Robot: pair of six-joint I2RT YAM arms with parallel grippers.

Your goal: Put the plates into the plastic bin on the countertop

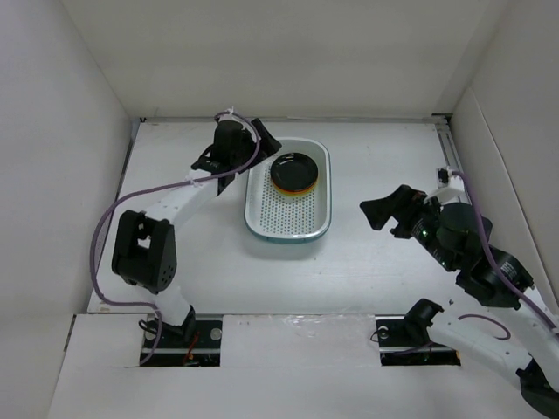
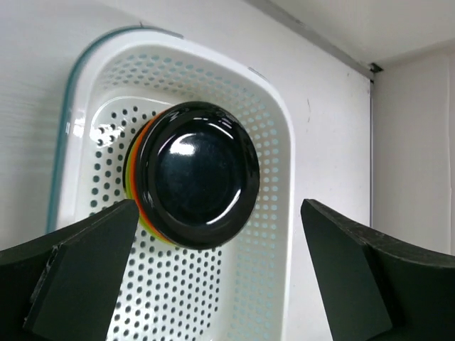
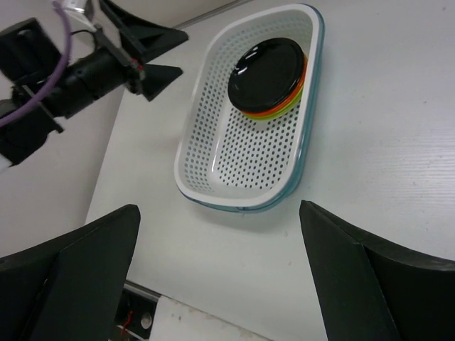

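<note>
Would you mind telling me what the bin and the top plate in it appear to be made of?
Bin: likely moulded plastic, white, semi-gloss; thin walls pierced by regular holes, teal rim. Top plate: glossy black, sharp light reflections; glazed ceramic or hard plastic, cannot tell which.

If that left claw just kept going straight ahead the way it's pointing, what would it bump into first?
Most likely the black plate lying topmost in the bin: the left wrist view shows it centred between the left gripper's open fingers. Depth is hard to judge, though.
</note>
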